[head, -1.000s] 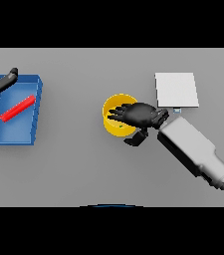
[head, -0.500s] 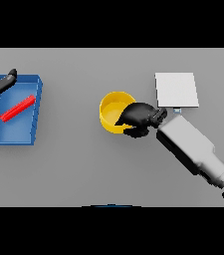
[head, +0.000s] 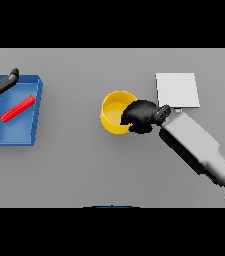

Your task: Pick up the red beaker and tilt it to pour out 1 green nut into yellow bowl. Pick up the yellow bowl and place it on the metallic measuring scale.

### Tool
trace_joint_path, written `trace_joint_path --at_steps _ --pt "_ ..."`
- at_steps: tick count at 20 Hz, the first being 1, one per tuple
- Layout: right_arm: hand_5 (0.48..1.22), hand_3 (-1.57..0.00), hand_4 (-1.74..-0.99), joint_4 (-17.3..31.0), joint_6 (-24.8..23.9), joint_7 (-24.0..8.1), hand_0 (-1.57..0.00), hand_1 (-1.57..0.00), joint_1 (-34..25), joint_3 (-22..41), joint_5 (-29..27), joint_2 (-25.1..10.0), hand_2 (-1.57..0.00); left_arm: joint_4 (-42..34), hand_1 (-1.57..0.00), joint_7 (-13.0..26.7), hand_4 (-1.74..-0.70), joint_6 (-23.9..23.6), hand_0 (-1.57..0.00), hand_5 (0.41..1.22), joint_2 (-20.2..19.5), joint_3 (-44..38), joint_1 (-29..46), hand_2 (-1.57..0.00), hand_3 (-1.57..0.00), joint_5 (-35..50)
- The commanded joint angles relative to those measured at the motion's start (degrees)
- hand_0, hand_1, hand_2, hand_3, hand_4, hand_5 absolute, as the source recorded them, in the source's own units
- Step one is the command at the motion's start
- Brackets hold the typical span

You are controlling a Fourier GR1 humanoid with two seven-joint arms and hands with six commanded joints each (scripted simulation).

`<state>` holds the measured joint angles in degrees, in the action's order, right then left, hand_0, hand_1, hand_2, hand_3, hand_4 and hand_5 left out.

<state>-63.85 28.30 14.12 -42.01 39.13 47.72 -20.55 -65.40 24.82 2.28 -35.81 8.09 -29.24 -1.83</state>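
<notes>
Grey table [head: 84, 170]; right hand [head: 140, 116] apparently grips yellow bowl [head: 114, 112].

Right hand lies between yellow bowl [head: 115, 111] and scale [head: 177, 90].

One yellow bowl [head: 115, 112], one blue tray [head: 14, 134], one red, seemingly flat beaker [head: 18, 108], one scale [head: 177, 89].

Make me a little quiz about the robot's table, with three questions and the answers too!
1. True or false: the right hand grips the yellow bowl at its rim.
2. What lies in the blue tray? A) a red beaker B) a green nut C) a spoon
3. Which side of the bowl is the metallic scale on, the robot's left or right?

Key: 1 true; 2 A; 3 right.
</notes>
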Motion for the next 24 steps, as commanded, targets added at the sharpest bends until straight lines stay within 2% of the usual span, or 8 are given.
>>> trace_joint_path --at_steps 1,5,6,8,12,14,18,24 --pt "1.209 -1.18 -1.724 -0.3 0.4 0.0 -1.52 -1.52 -0.4 -0.6 -0.4 -0.5 -1.41 -0.4 0.00 -0.4 -0.78 -0.3 0.00 0.704 -0.3 -0.2 0.4 0.00 0.00 -0.1" --pt "1.216 -1.16 -1.734 -5.3 3.7 -2.7 -1.55 -1.55 -0.2 -2.0 -2.0 -2.9 -1.48 -0.2 0.00 0.2 -0.77 -0.1 0.00 0.705 -0.3 0.4 -0.5 0.00 0.00 -0.7" --pt "1.217 -1.15 -1.735 -5.9 4.1 -2.2 -1.55 -1.55 -0.3 -2.5 -2.2 -3.8 -1.49 -0.3 0.00 0.1 -0.78 0.0 0.00 0.702 -0.3 0.1 -0.3 0.00 0.00 -0.3" --pt "1.219 -1.22 -1.737 -7.3 4.4 -5.1 -1.56 -1.56 -0.7 -3.7 -2.3 -4.7 -1.43 0.2 0.00 -0.6 -0.78 0.4 0.00 0.702 -0.1 -0.2 -0.4 0.00 0.00 0.2" --pt "1.219 -1.18 -1.739 -15.0 6.4 -6.9 -1.57 -1.57 2.9 -4.4 -3.2 -7.1 -1.51 1.6 0.00 -1.6 -0.80 0.4 0.00 0.704 -0.2 -0.8 -0.7 0.00 0.00 0.5" --pt "1.220 -1.18 -1.740 -16.2 7.0 -10.0 -1.53 -1.57 3.1 -6.4 -3.6 -8.2 -1.52 0.0 0.00 -0.8 -0.81 0.4 0.00 0.703 -0.3 -1.0 -0.3 0.00 0.00 1.2" --pt "1.220 -1.17 -1.741 -12.4 2.9 -9.1 -1.55 -1.57 1.1 -9.3 -3.3 -10.9 -1.52 -2.0 0.00 1.1 -0.83 -0.4 0.00 0.728 0.3 -1.0 0.5 0.00 0.00 1.9" --pt "1.221 -1.16 -1.741 -2.2 -3.9 -7.5 -1.57 -1.57 -1.8 -12.0 -2.1 -12.4 -1.55 -3.0 0.00 3.1 -0.85 -0.4 0.00 0.754 0.2 -0.9 0.8 0.00 0.00 2.1"
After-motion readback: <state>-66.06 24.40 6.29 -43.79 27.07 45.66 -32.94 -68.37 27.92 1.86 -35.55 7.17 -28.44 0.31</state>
